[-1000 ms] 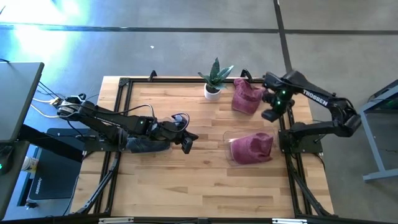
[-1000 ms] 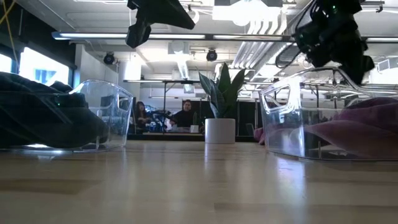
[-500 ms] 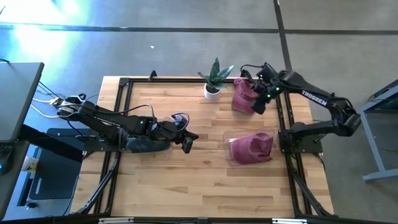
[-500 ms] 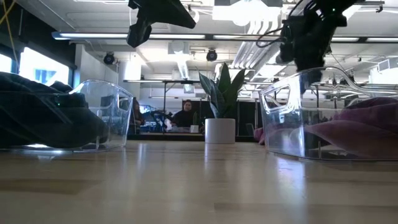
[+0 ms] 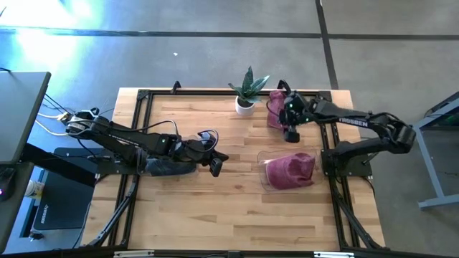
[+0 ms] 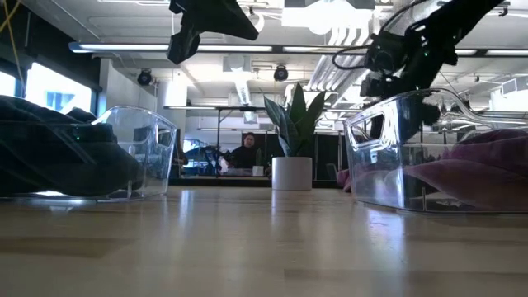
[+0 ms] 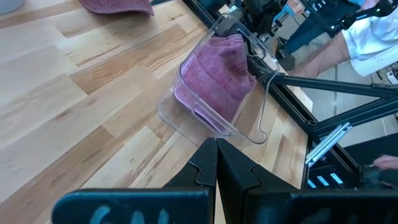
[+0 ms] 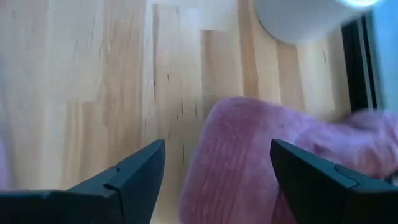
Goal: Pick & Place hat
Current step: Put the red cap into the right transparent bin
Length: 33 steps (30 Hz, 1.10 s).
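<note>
A loose pink hat (image 5: 275,109) lies on the wooden table at its far right, beside a potted plant (image 5: 246,92). My right gripper (image 5: 290,127) hangs just over this hat, open, and in the right wrist view its two fingers stand wide on either side of the hat (image 8: 261,146). A second pink hat (image 5: 292,169) sits in a clear bin (image 5: 262,170) nearer the front. My left gripper (image 5: 215,163) is shut and rests over the table's middle left, its fingers (image 7: 216,168) closed on nothing.
A dark hat lies in another clear bin (image 5: 166,168) under my left arm. The white plant pot (image 8: 305,15) stands close to the loose hat. A black frame (image 5: 143,97) runs round the table. Bare wood lies between the two bins.
My right gripper has travelled toward the table's left edge, from beside the loose pink hat to over it, and has come down a little. The hats and my left arm have stayed put.
</note>
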### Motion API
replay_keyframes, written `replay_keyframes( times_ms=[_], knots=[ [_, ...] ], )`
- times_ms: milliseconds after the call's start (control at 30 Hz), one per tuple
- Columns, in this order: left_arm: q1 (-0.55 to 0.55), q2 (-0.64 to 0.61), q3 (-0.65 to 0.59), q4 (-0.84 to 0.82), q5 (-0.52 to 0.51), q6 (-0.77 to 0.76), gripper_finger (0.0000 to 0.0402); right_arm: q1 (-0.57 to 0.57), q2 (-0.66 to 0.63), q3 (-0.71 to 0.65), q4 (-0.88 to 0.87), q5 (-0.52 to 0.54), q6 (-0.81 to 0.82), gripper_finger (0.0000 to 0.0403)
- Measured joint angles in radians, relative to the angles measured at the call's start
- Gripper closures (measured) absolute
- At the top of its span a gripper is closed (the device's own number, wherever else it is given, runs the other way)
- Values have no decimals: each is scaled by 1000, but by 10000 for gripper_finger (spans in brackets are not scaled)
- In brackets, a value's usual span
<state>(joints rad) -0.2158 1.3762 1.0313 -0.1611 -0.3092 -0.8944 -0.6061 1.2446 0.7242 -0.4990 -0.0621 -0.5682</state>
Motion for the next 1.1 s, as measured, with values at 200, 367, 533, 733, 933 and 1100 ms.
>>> replay_keyframes(
  times_ms=[200, 367, 533, 733, 933, 1100],
  knots=[
    [0, 0, 0, 0, 0, 0, 402, 42, 0, -135, 236, 60, -117, 116],
    [0, 0, 0, 1, 0, 0, 402, 49, 0, -232, 371, 71, -132, 116],
    [0, 0, 0, 1, 0, -18, 402, 48, 0, -309, 508, 160, -155, 117],
    [0, 0, 0, 1, 0, -31, 402, 34, 8, -356, 577, 214, -154, 136],
    [0, 0, 0, 3, -15, -43, 402, 21, 62, -359, 616, 277, -173, 161],
    [0, 0, 0, 4, -21, -57, 402, 20, 78, -359, 648, 354, -170, 203]
  ],
)
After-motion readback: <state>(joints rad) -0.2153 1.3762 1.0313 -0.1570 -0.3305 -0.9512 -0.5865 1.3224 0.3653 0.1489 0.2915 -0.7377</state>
